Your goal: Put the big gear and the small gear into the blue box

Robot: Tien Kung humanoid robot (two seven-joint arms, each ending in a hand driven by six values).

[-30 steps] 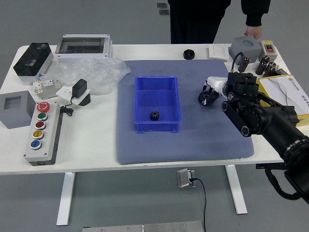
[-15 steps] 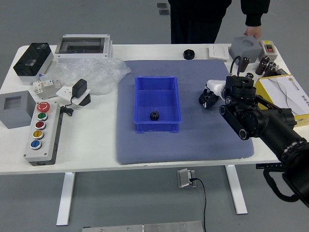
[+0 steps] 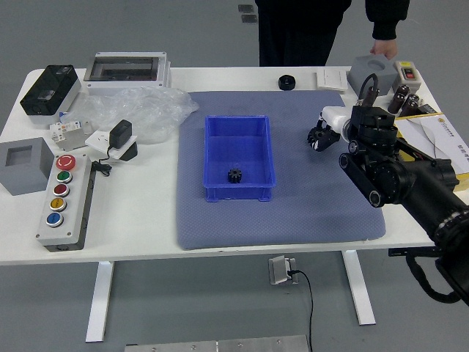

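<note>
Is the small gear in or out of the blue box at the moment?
In: the small gear sits inside the blue box, within its walls.

The box (image 3: 238, 152) is blue — the mat (image 3: 308, 213), greyish blue.

The robot's shiny black right arm, thick and full of round joints (image 3: 399, 180), comes in from the right side and leans up and to the left. At its end, the black-and-white right hand (image 3: 335, 125) points left and a bit down. Across the table, a person's bare hand (image 3: 383, 49) hangs down from a black sleeve (image 3: 385, 23).
</note>
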